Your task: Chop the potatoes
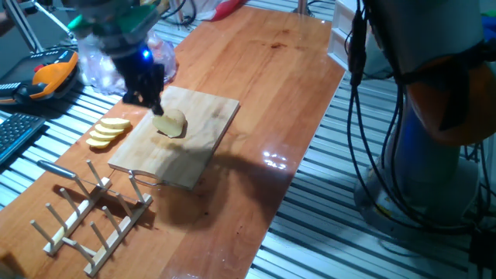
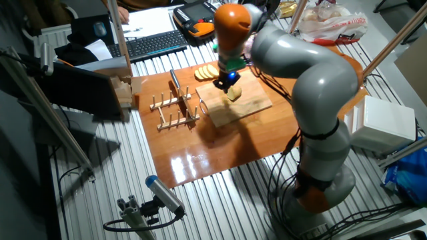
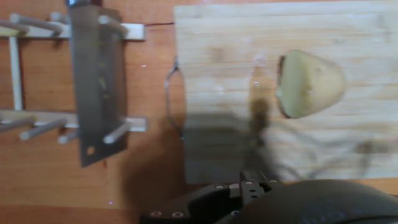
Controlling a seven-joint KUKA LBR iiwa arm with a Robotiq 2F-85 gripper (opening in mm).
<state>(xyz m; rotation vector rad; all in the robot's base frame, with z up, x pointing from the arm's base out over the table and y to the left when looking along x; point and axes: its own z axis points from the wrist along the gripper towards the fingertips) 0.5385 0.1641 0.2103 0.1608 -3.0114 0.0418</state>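
Nearest in one fixed view stands a wooden peg rack point(image 1: 91, 221) on the brown table top point(image 1: 256, 93), with a steel knife point(image 1: 56, 170) resting in its far end. Just beyond the rack lies the pale cutting board point(image 1: 182, 151), a thin wire handle point(image 1: 146, 179) at its near edge. On the far half of the board sits the potato point(image 1: 171, 123), a single rounded lump. The hand view point(image 3: 309, 84) shows what the fixed views do not: one end is cut flat and the other tapers to a blunt tip, so its long axis runs along the board's grain lines, flat face toward the rack side and tip away from it.

To the left of the board, on the table, a fanned row of thin yellow slices point(image 1: 107, 132) lies apart from the potato. The gripper point(image 1: 147, 97) hangs well above the potato's far-left side, fingers pointing down; they are closed, and nothing shows between them.

The other fixed view alone shows the grey and orange arm point(image 2: 300, 73) arching over the board, and the keyboard point(image 2: 150, 44) beyond. A clear plastic bag point(image 1: 101, 66) lies beyond the board.
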